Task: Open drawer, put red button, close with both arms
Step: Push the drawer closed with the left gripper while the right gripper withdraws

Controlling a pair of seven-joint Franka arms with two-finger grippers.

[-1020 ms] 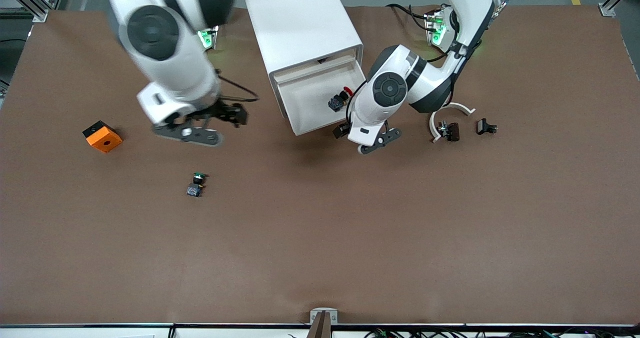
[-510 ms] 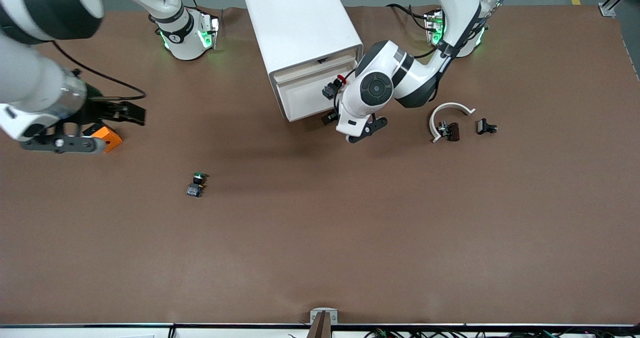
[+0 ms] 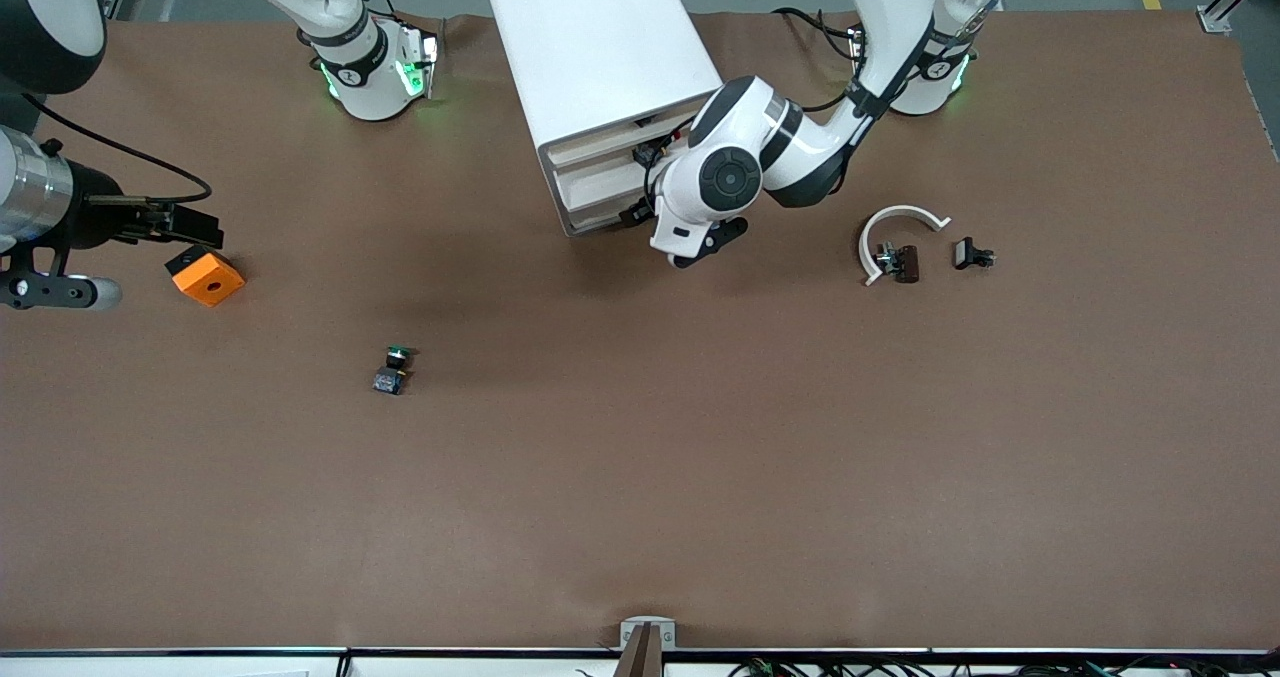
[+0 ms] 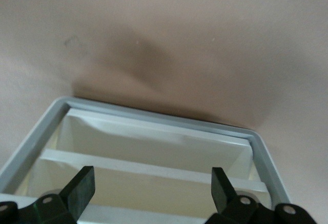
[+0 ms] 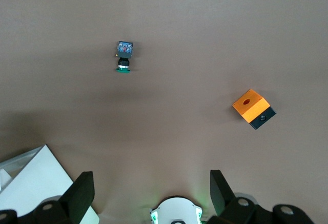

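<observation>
White and cream-fronted, the shallow tray drawer sat nearly flush in my boxy cabinet — small red-capped button partly seen inside — left gripper spread at its front, right gripper spread empty, waiting over the table's right-arm end.

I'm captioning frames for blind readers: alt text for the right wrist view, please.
The open black two-finger right gripper hangs high over the brown table, where a small green-capped push button and an orange block with a hole lie apart.
</observation>
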